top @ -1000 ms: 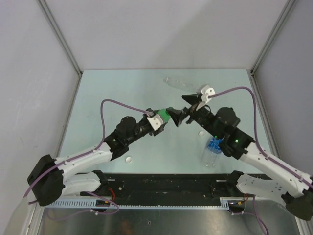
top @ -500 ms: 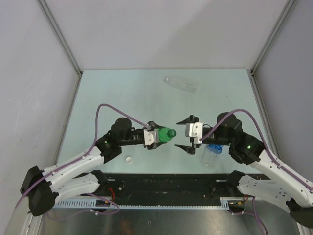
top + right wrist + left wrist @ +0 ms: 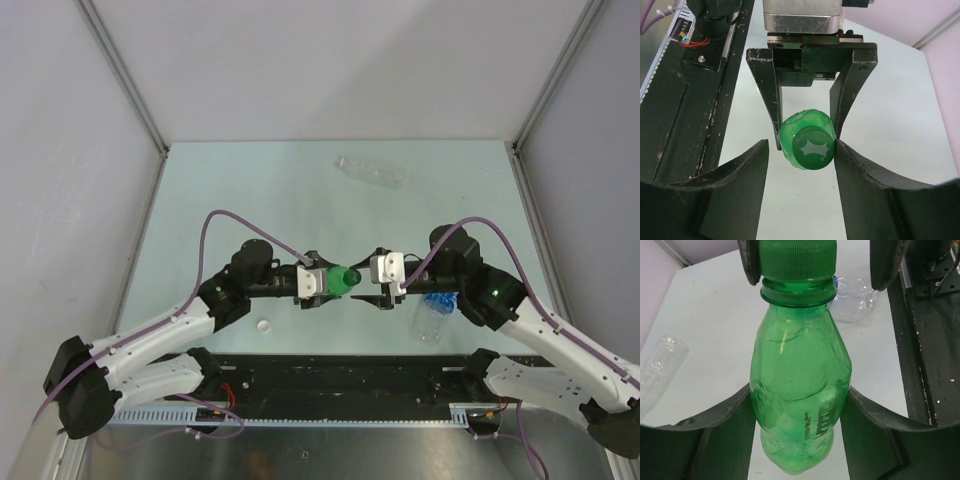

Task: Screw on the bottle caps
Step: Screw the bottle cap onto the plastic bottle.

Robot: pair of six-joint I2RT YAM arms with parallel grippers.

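My left gripper (image 3: 325, 282) is shut on the translucent green bottle (image 3: 340, 280) and holds it tilted above the table, neck pointing up and to the right. In the left wrist view the bottle (image 3: 800, 380) fills the space between my fingers, with the green cap (image 3: 796, 257) on its neck. My right gripper (image 3: 362, 286) is open and straddles the cap (image 3: 812, 147). Its right finger (image 3: 865, 185) touches the cap's edge and its left finger (image 3: 740, 185) stands apart. A white cap (image 3: 263, 324) lies on the table. The other white cap is out of view.
The clear unlabelled bottle (image 3: 370, 171) lies at the far middle of the table. The blue-labelled bottle (image 3: 433, 313) lies under my right arm and also shows in the left wrist view (image 3: 855, 300). A black rail (image 3: 340, 375) runs along the near edge.
A second ago both grippers met farther back. My right gripper drew away from the cap, opened and turned, and has since moved left around the cap. My left gripper still holds the bottle.
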